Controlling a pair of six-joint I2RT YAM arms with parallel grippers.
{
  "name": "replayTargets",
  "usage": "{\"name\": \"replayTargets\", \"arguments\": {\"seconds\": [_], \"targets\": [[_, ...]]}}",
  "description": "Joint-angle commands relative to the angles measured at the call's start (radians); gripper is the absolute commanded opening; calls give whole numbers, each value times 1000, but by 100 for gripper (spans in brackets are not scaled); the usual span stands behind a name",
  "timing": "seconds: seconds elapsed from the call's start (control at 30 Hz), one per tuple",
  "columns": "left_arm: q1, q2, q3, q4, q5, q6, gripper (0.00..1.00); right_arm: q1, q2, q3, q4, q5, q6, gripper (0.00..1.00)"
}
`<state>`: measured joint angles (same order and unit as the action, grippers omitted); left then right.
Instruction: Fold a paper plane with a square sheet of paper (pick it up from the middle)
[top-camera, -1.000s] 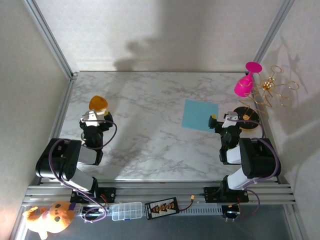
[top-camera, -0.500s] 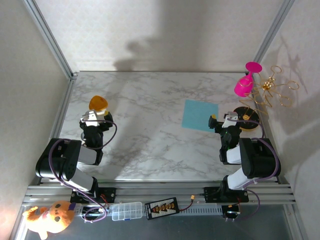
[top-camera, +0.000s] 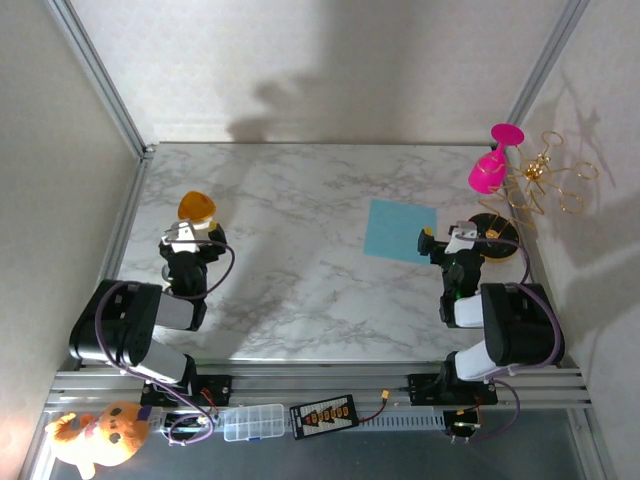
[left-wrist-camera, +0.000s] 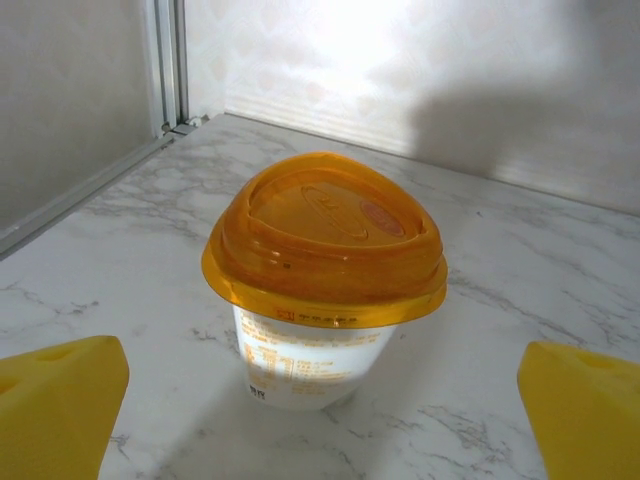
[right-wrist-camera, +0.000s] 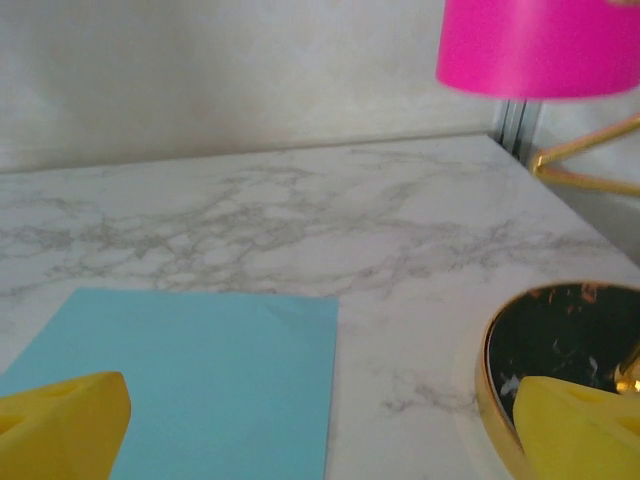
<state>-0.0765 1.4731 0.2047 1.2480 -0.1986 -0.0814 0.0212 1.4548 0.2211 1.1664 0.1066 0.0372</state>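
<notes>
paper (top-camera: 401, 230), gold-rimmed disc (right-wrist-camera: 560, 355) before right pincer (right-wrist-camera: 322, 425); orange-lidded cup (left-wrist-camera: 325, 265) before left pincer (left-wrist-camera: 322, 405); both apart

Soft, fairly bright light falls from above on the table (top-camera: 300, 300). Blurry grey shadows lie on the back wall (top-camera: 290, 100), thin ones on the right wall (top-camera: 590, 110). In the left wrist view white glare sits behind the sharp cup (left-wrist-camera: 325, 270). In the right wrist view the paper (right-wrist-camera: 190, 370) is crisp and the pink glass (right-wrist-camera: 540, 45) soft.
</notes>
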Motion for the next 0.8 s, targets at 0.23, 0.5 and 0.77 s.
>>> {"name": "replayTargets", "arguments": {"seconds": [0.23, 0.5, 0.77], "targets": [[-25, -275, 255, -670, -92, -237, 99, 80, -188, 293, -647, 84, 262, 99], [-78, -252, 381, -847, 206, -427, 99, 155, -119, 396, -875, -104, 487, 99], [-179, -152, 453, -831, 273, -468, 99, 164, 110, 563, -994, -117, 540, 91]]}}
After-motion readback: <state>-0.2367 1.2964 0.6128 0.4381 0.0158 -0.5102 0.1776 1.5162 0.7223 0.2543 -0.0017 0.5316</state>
